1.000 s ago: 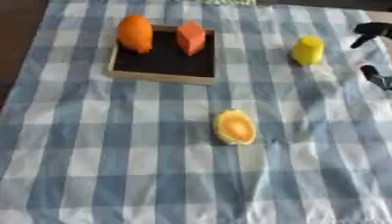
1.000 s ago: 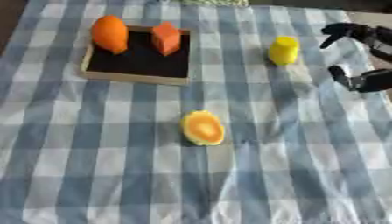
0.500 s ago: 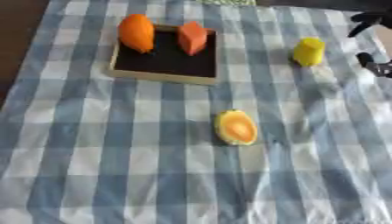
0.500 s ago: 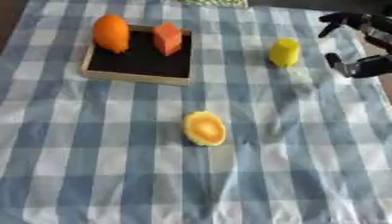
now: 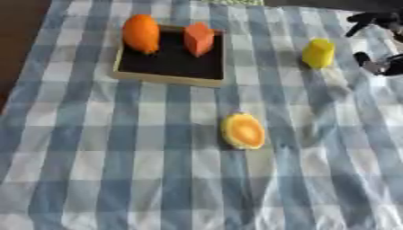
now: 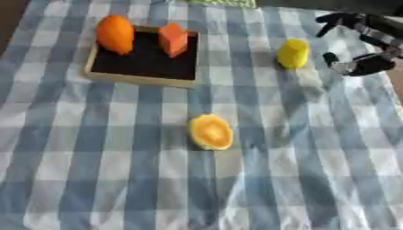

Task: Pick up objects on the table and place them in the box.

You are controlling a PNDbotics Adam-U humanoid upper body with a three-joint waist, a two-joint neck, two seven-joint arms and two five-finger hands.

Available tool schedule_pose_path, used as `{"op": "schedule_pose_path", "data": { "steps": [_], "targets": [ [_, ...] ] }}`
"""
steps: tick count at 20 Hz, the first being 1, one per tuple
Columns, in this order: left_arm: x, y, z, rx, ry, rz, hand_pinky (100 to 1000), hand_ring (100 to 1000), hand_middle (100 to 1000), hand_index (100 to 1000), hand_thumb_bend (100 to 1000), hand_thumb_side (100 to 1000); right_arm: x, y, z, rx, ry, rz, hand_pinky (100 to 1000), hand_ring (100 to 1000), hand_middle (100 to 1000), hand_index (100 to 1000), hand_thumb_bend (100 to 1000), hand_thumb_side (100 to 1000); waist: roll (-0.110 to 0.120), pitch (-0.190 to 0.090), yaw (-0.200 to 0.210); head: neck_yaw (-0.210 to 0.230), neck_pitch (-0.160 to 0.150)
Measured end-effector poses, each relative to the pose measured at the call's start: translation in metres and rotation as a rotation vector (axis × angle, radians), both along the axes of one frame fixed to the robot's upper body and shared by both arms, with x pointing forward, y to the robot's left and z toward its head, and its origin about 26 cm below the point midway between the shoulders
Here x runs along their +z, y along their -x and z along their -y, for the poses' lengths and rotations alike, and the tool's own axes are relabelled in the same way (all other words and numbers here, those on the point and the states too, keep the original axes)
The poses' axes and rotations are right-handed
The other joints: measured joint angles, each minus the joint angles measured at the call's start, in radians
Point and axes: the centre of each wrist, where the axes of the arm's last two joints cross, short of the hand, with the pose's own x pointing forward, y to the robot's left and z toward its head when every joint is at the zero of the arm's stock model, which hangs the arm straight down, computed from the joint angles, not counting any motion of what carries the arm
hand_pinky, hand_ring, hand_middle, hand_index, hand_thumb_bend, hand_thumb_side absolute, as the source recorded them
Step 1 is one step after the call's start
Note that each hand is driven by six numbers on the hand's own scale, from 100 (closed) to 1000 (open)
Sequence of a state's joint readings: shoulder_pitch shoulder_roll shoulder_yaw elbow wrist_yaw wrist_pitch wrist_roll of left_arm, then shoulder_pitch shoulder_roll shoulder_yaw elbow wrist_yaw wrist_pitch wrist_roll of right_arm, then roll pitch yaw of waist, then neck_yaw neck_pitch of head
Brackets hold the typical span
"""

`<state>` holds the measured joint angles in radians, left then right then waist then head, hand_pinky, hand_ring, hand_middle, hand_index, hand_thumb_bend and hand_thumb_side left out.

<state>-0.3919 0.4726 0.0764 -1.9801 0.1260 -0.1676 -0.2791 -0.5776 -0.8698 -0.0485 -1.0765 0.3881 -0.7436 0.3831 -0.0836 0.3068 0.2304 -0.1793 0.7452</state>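
A wooden-rimmed box (image 6: 134, 79) with a black floor stands at the back left. It holds an orange fruit (image 6: 115, 34) and a red-orange block (image 6: 173, 38). A yellow block (image 6: 293, 53) stands on the checked cloth at the back right. Just right of it, apart from it, is my right hand (image 6: 367, 64), open, with fingers and thumb spread and nothing between them. A yellow-orange halved fruit (image 6: 211, 131) lies in the middle of the cloth. My left hand shows in neither view.
The blue and white checked cloth (image 6: 94, 179) covers the table and is wrinkled along the right side. Its near half holds nothing. Dark brown table shows at the far left edge (image 5: 15, 54).
My right hand has moved a little farther back and left, closer to the yellow block. Everything on the cloth and in the box stayed in place.
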Motion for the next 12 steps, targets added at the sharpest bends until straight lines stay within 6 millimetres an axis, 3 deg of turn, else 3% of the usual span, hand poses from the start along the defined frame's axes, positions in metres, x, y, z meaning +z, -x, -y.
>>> {"op": "schedule_pose_path", "data": {
  "steps": [12],
  "targets": [
    [0.0005,-0.0004,0.0014,-0.003,0.004,-0.002,671,798,730,846,100,648,-0.0036,-0.0068,-0.0049,-0.004,0.028,0.029,1000,1000,789,1000,100,204,0.000,0.011,0.004,-0.009,-0.007]
  ]
}}
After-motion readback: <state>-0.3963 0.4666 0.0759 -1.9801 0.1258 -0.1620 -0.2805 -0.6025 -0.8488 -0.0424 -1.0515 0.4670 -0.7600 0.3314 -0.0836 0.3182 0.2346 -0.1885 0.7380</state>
